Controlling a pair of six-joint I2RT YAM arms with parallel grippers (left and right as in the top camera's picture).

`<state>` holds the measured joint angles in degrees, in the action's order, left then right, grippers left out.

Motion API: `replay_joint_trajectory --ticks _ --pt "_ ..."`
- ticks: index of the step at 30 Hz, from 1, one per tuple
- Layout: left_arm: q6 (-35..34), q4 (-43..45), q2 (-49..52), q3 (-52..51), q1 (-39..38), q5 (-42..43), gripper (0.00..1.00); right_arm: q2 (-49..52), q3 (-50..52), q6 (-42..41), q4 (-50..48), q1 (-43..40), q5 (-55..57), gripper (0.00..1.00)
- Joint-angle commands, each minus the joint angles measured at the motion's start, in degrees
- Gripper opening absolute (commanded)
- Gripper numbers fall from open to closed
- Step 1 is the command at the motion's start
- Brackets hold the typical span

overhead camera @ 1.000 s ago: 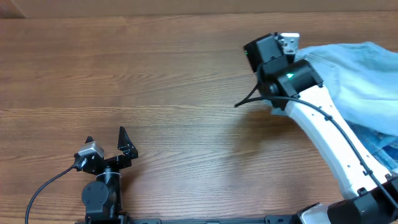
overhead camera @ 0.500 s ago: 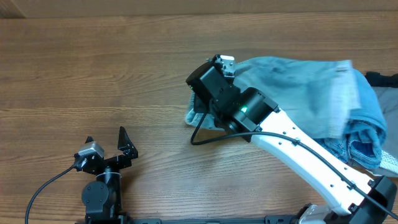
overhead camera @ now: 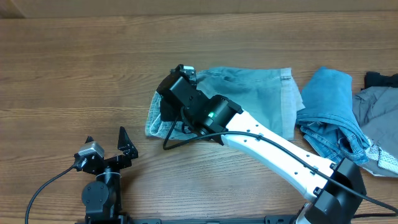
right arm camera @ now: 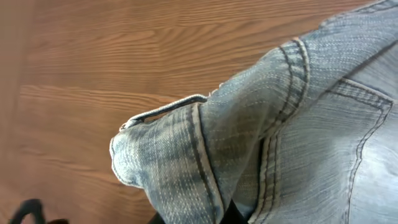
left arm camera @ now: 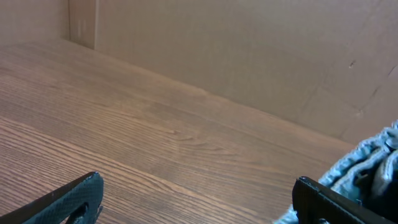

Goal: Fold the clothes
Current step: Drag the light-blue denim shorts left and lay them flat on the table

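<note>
A pair of pale denim shorts [overhead camera: 258,93] lies spread across the middle of the table. My right gripper [overhead camera: 176,93] is shut on its left end, where the cloth is bunched. In the right wrist view the stitched seams and hem of the shorts [right arm camera: 273,130] fill the right and bottom of the frame, pinched between the jaws at the bottom edge. A heap of deeper-blue denim shorts [overhead camera: 336,118] lies at the right. My left gripper [overhead camera: 107,148] rests open and empty at the front left, apart from the clothes. The edge of the pale shorts [left arm camera: 367,162] shows at the right of the left wrist view.
A grey garment [overhead camera: 376,124] and a dark item [overhead camera: 380,79] lie at the far right edge. My right arm [overhead camera: 280,158] stretches diagonally from the front right across the table. The tabletop [overhead camera: 74,68] is wood grain.
My right gripper has dragged the pale shorts leftward from the right-hand heap to the table's middle, spreading them out. The left arm has not moved.
</note>
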<state>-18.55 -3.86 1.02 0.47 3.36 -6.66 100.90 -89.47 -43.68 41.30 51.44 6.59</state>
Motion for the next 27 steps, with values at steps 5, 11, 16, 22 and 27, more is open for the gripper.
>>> replay_joint_trajectory --ticks 5,11,16,22,27 --pt "-0.8 0.1 0.0 -0.2 -0.5 0.1 1.0 -0.8 -1.9 3.9 0.2 0.6 3.1 0.62" --pt "-0.8 0.1 0.0 -0.2 -0.5 0.1 1.0 -3.8 -7.2 11.1 15.5 -2.5 36.2 0.86" --pt "-0.8 0.1 0.0 -0.2 -0.5 0.1 1.0 -6.4 -7.9 -3.0 38.9 -22.5 38.2 0.95" --pt "-0.8 0.1 0.0 -0.2 -0.5 0.1 1.0 -6.3 -5.0 -5.9 42.3 -50.6 11.2 1.0" --pt "-0.8 0.1 0.0 -0.2 -0.5 0.1 1.0 -6.3 -2.6 -15.6 43.8 -56.0 4.8 0.97"
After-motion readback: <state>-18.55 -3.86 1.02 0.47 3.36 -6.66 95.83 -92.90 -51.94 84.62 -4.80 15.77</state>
